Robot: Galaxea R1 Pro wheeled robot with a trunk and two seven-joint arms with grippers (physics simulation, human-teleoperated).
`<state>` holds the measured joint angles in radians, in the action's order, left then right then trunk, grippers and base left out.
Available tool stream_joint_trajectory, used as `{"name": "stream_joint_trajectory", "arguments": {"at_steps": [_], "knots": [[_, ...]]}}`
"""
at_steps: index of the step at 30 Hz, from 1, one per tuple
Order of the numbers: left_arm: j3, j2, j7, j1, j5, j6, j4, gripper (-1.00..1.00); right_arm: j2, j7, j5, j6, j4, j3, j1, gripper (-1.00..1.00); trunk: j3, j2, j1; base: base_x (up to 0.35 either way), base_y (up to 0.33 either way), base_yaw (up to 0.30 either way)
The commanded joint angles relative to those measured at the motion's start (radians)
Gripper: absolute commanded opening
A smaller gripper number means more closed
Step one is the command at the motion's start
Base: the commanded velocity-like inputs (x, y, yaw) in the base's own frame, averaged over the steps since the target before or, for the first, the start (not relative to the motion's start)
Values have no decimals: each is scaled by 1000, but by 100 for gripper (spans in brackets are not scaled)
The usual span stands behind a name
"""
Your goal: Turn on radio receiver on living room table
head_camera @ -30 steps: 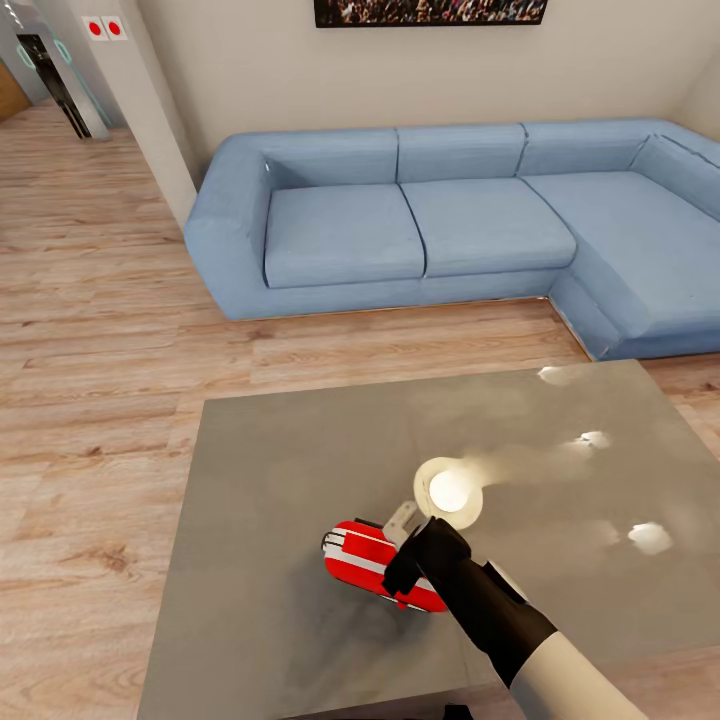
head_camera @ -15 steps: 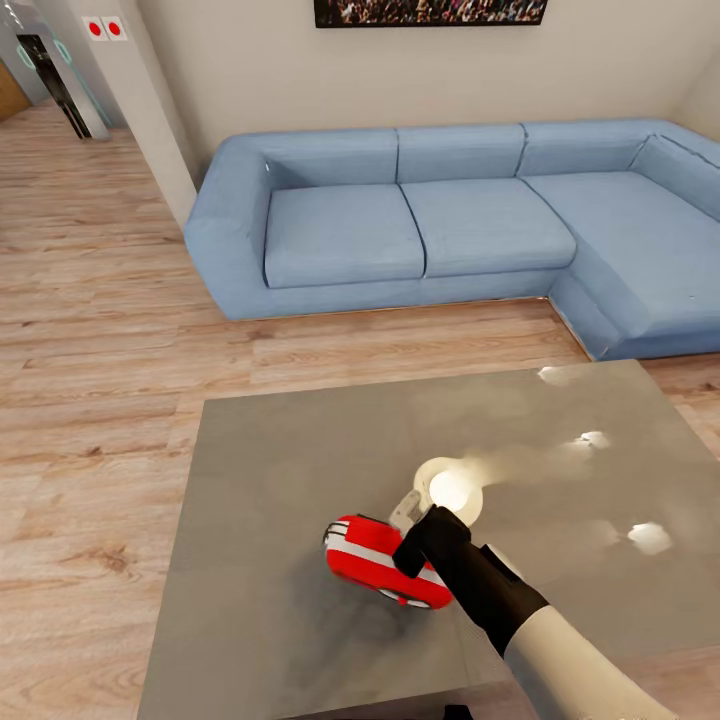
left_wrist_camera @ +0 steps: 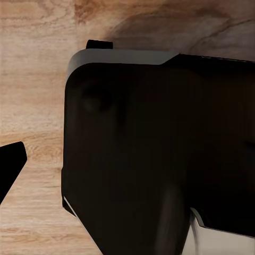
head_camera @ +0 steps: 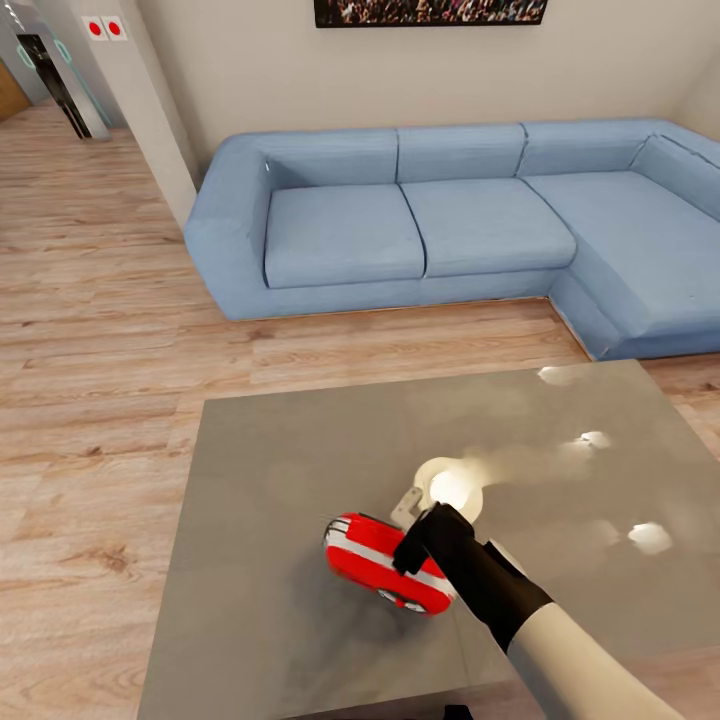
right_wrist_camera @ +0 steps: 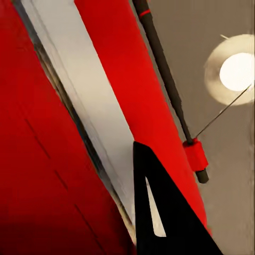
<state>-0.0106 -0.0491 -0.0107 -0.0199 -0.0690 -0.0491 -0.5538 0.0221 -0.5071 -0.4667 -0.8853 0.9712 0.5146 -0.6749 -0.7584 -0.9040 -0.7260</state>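
The small red rounded radio receiver [head_camera: 372, 558] with its white edge band is held tilted by the right gripper just above the large low square table [head_camera: 270, 470] with a glossy grey top, toward the table's near edge and about midway across, and much of its right end is hidden under the right gripper [head_camera: 412, 520] and the black wrist behind it. From the head view I cannot tell whether the gripper's fingers are apart or together: only one pale piece pokes out past the black housing beside the radio's far edge, and whether it touches the case is hard to judge. The right wrist view is very close on the radio [right_wrist_camera: 64, 133]: red panels, a white-silver band running diagonally, and a thin black wire handle [right_wrist_camera: 170, 95] with a small red collar, with one dark pointed finger [right_wrist_camera: 164, 212] against the red and silver; the second finger is out of that picture. The radio's dial is not clear in any picture, and no brand or lettering can be read on it. A bright round lamp reflection [head_camera: 450, 488] sits on the tabletop just beyond the gripper. The left wrist view shows a dark blurred body close to the lens over light wood floor [left_wrist_camera: 32, 79], with one black finger tip [left_wrist_camera: 10, 164] at the edge, so the left gripper's state cannot be told. Behind the table stands a blue L-shaped sofa [head_camera: 400, 220], and a framed crowd photo [head_camera: 430, 10] is cut off by the top edge.
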Motion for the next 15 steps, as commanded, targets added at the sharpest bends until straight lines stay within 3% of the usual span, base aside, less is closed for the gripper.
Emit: {"name": "stream_joint_trajectory", "arguments": {"at_steps": [1, 3, 4, 15], "knots": [[0, 0, 0, 0, 0, 0, 0, 100, -1, 0, -1, -2, 21, 0, 0, -100, 0, 0, 0, 0, 0, 0], [0, 0, 0, 0, 0, 0, 0, 100, -23, -6, -2, -7, 87, 2, 0, -100, 0, 0, 0, 0, 0, 0], [1, 0, 0, 0, 2, 0, 0, 100, -126, -122, -3, -162, 447, 5, 0, -100, 0, 0, 0, 0, 0, 0], [1, 0, 0, 0, 2, 0, 0, 100, -157, -135, 0, -162, 542, 6, 0, -100, 0, 0, 0, 0, 0, 0]]}}
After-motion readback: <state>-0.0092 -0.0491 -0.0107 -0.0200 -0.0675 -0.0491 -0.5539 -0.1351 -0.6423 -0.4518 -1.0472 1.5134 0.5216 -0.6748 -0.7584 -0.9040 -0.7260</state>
